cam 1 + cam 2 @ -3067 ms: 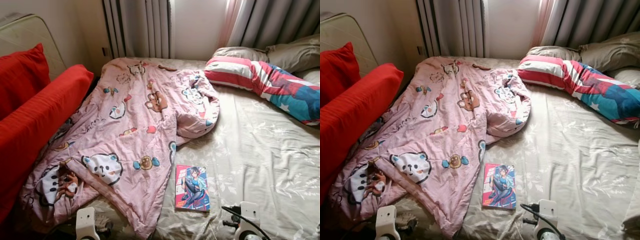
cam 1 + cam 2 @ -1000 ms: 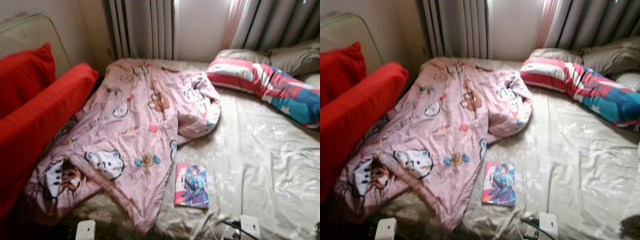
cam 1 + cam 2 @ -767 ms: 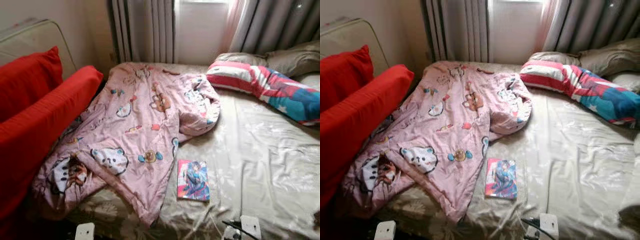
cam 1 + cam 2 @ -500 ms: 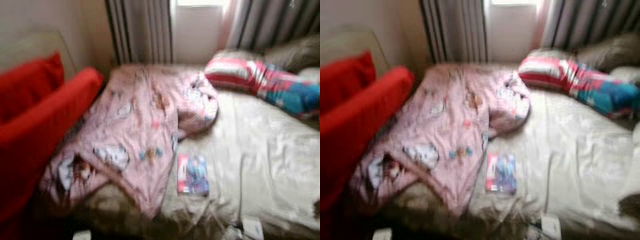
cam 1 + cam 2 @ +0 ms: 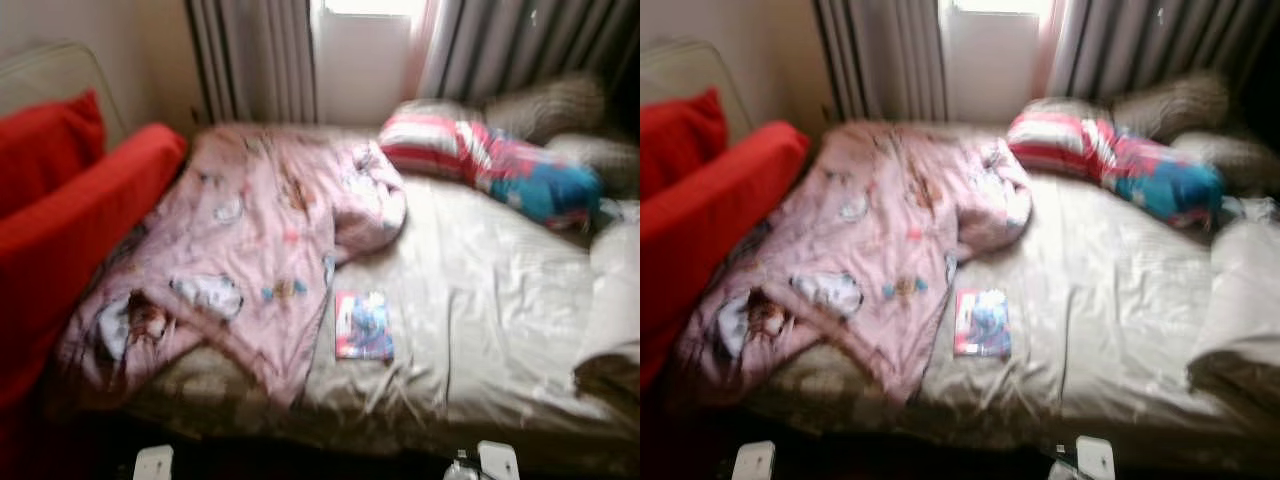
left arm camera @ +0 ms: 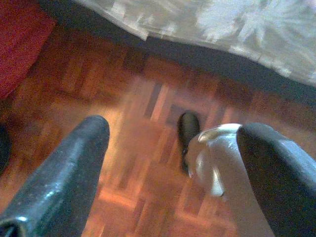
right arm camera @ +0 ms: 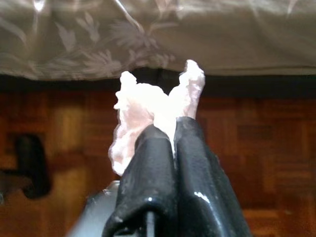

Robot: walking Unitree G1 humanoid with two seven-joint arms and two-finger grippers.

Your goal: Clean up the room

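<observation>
Right gripper fingers pinch a crumpled tissue for disposal; left gripper fingers are spread, empty, beside the bed's near edge.

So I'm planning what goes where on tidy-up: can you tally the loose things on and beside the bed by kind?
Red cushions: 2
Pink cartoon blanket: 1
Book: 1
Striped red, white and blue pillow: 1
Grey pillows: 3
White crumpled wad in the right gripper: 1
Beige bedding at the right edge: 1
Total: 10
</observation>
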